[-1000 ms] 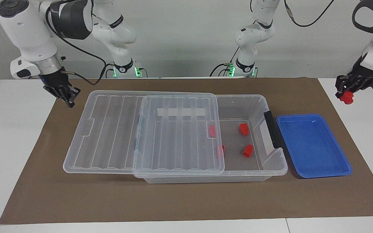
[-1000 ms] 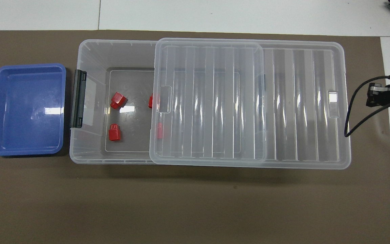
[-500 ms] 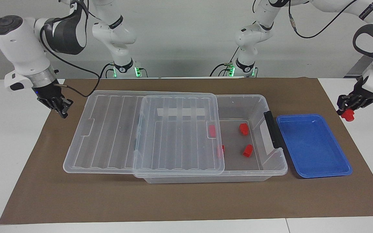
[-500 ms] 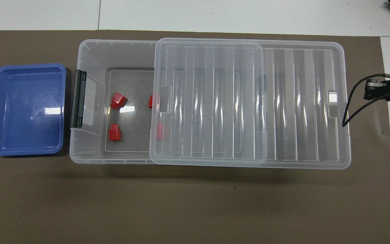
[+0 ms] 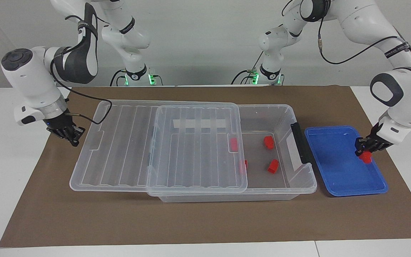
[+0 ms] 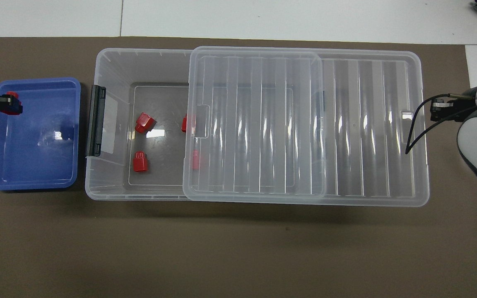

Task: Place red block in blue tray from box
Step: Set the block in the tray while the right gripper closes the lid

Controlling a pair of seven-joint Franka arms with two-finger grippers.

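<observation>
1. One relation decides my next move: the small bright red plastic block (image 5: 366, 156) hangs directly over the floor of the shallow bright blue plastic tray (image 5: 337, 175), inside the rim at the end away from the large clear plastic box (image 5: 284, 117), so the way to go is straight down.
2. My left gripper (image 5: 366, 149) is clenched on that block, which pokes out below the fingertips; it does not touch the tray floor yet.
3. My right gripper (image 5: 72, 137) is closed on nothing and moves slowly beside the box's ribbed translucent lid (image 5: 155, 150), at the end away from the tray.
4. Four more red blocks (image 5: 268, 141) lie in the box.
</observation>
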